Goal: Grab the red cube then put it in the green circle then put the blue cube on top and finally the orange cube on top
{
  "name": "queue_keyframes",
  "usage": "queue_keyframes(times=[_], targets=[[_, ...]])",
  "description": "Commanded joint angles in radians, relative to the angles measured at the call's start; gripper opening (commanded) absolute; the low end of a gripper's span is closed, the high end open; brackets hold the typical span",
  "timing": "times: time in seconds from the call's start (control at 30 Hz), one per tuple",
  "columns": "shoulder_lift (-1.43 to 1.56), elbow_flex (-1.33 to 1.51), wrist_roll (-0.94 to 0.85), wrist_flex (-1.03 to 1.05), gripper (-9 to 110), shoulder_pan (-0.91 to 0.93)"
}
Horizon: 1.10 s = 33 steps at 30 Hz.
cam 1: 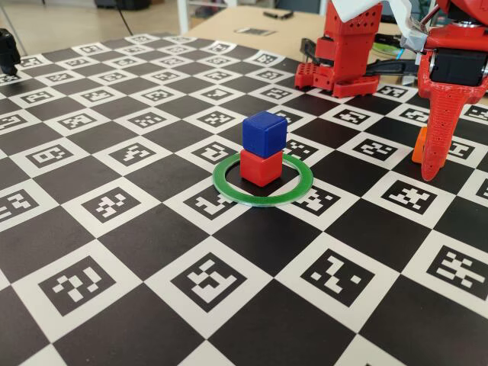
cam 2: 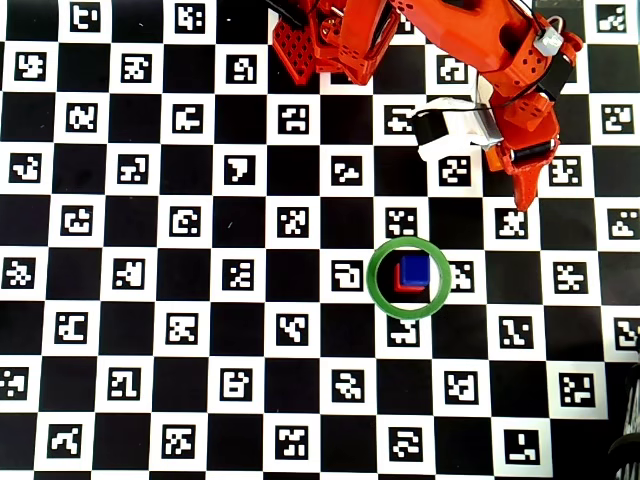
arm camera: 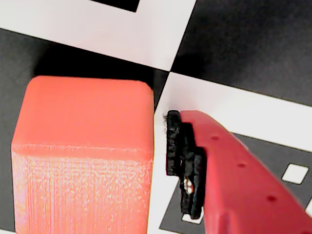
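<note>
One orange cube (arm camera: 83, 156) on the checkered tabletop (cam 1: 152, 229), just beside one gripper (cam 1: 427, 156) finger (arm camera: 234, 170), untouched; jaw spread cannot be told. One blue cube (cam 1: 264, 133) atop one red cube (cam 1: 261, 167) inside one green circle (cam 1: 263, 199), well apart.

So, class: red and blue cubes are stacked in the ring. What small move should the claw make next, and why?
Probably close the claw on the matte orange plastic cube. The wrist view shows one padded finger beside the cube's face with a slim gap, so it looks bracketed but not yet gripped.
</note>
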Motion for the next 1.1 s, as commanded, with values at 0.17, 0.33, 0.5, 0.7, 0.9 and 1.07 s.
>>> queue_keyframes(times=[0.17,0.33,0.5,0.7,0.9,1.07], targets=[[0.026,-0.012,-0.011,0.002,35,0.006],[0.038,-0.026,-0.017,-0.012,21,0.000],[0.043,-0.040,-0.021,-0.015,16,-0.003],[0.049,-0.087,-0.031,0.025,12,0.002],[0.083,-0.207,-0.014,0.189,8,0.005],[0.106,-0.376,-0.071,0.350,8,0.041]])
